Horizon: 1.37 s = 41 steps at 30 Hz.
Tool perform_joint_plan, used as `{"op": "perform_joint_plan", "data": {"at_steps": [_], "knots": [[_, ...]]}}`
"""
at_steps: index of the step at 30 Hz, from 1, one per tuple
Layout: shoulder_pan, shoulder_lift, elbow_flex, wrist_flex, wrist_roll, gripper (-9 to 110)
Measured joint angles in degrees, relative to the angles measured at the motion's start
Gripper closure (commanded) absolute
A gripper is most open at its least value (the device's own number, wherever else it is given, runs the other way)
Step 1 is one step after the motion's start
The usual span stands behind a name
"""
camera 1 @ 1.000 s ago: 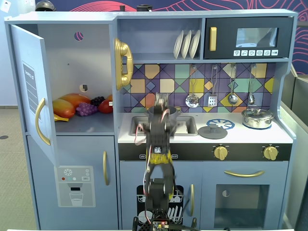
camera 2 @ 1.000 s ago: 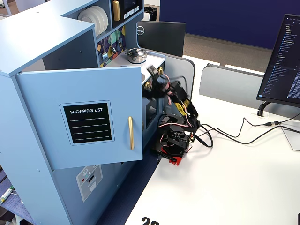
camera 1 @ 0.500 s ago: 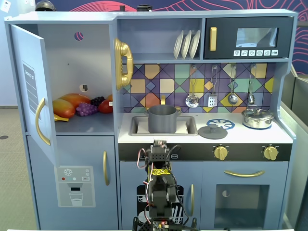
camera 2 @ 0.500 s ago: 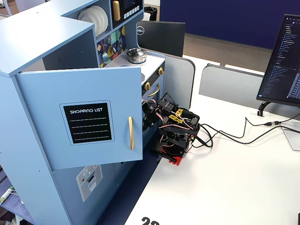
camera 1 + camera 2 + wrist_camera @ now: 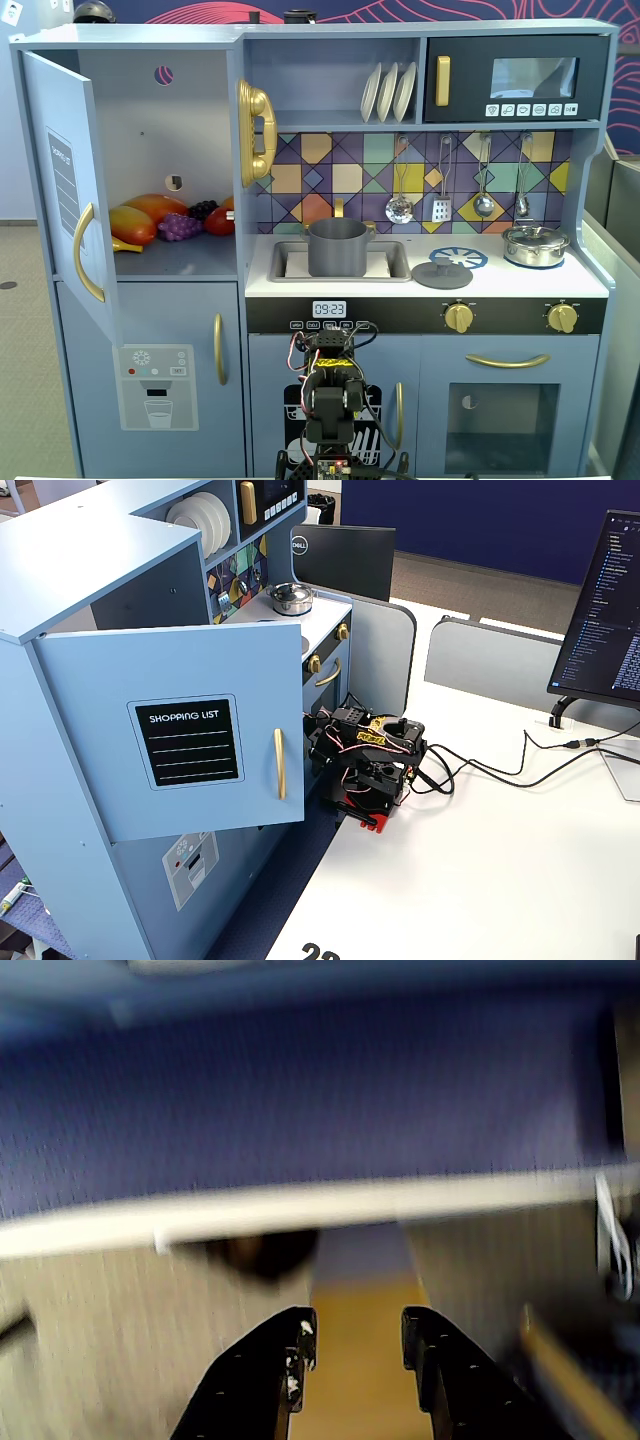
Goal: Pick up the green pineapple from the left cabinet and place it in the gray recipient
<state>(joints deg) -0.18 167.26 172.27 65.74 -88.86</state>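
The left cabinet stands open, its door swung out to the left. On its shelf lie an orange fruit, a yellow one, a purple grape bunch and a red fruit. No green pineapple shows in any view. The gray recipient stands in the sink. My arm is folded low in front of the kitchen; it also shows in the other fixed view. In the blurred wrist view my gripper has its jaws apart with nothing between them, above a beige surface.
A gray lid lies on the counter right of the sink, and a shiny silver pot stands on the stove. The open door juts out beside my arm. A monitor and cables sit on the white table.
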Motion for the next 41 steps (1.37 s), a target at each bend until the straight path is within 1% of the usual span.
{"op": "perform_joint_plan", "data": {"at_steps": [6,10,15,41], "knots": [[1.76,6.86,-1.58,9.58,-0.35,101],[2.02,11.25,-1.41,11.43,-0.44,101],[2.11,14.77,-1.05,12.39,-0.26,100],[1.23,15.21,-0.97,12.48,0.09,98]]}}
